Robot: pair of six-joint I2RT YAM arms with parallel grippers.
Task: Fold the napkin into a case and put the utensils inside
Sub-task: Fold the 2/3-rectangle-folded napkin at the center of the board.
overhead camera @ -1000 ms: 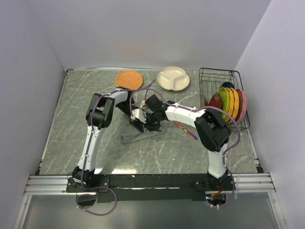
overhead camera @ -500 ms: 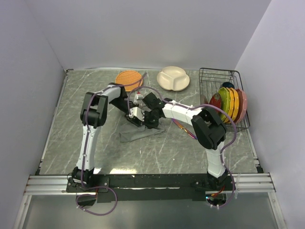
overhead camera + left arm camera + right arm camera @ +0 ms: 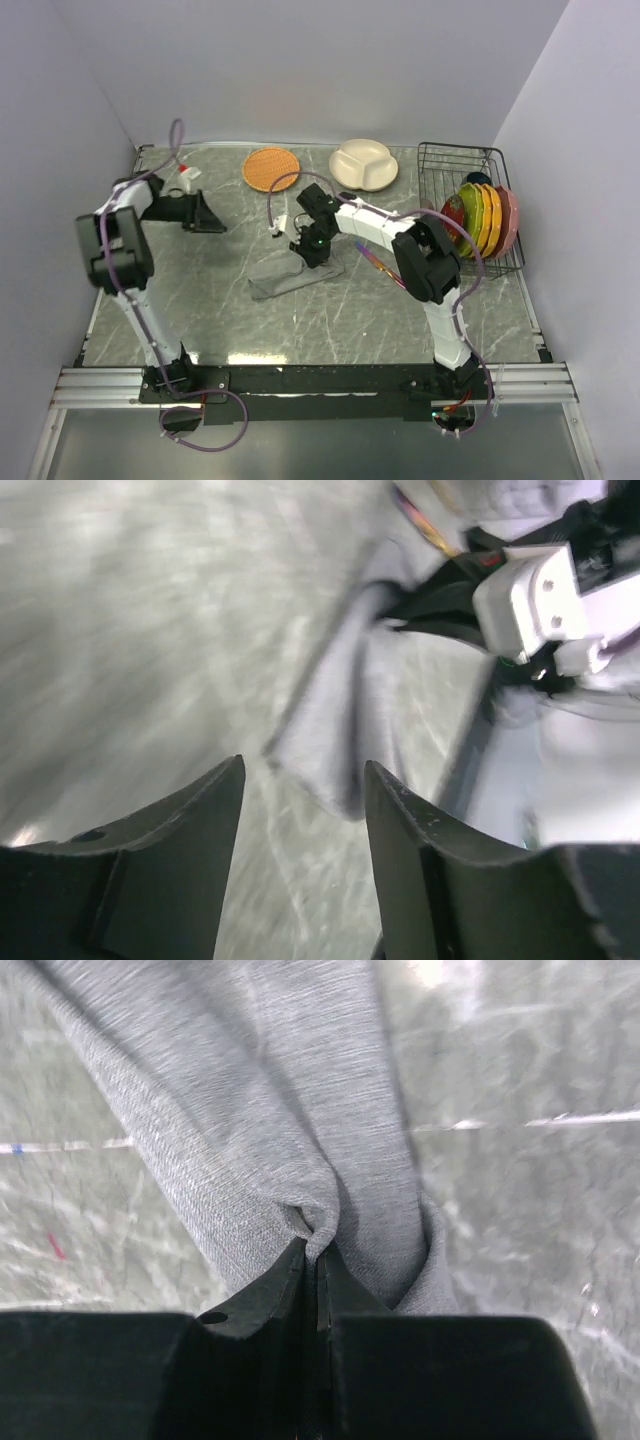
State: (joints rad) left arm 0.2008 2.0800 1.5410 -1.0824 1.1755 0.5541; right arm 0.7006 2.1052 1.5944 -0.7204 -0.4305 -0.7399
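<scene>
The grey napkin (image 3: 285,281) lies bunched in a narrow strip at the middle of the table, and in the right wrist view its fabric (image 3: 270,1110) fills about a third of the frame. My right gripper (image 3: 313,252) is shut on a pinched fold of it (image 3: 316,1243). My left gripper (image 3: 208,218) stands far off to the left, open, with only bare table between its fingers (image 3: 305,772). From there the napkin (image 3: 335,720) lies ahead. The utensils (image 3: 386,268) lie slantwise to the right of the napkin, partly under the right arm; one tip (image 3: 428,518) shows in the left wrist view.
A round orange woven mat (image 3: 271,167) and a white divided dish (image 3: 364,163) sit at the back. A wire rack (image 3: 440,160) at the right holds several coloured plates (image 3: 482,213). Walls enclose the table on three sides.
My left gripper has opened, let go of the napkin and swung far to the left. My right gripper has closed on a napkin fold and stayed nearly in place.
</scene>
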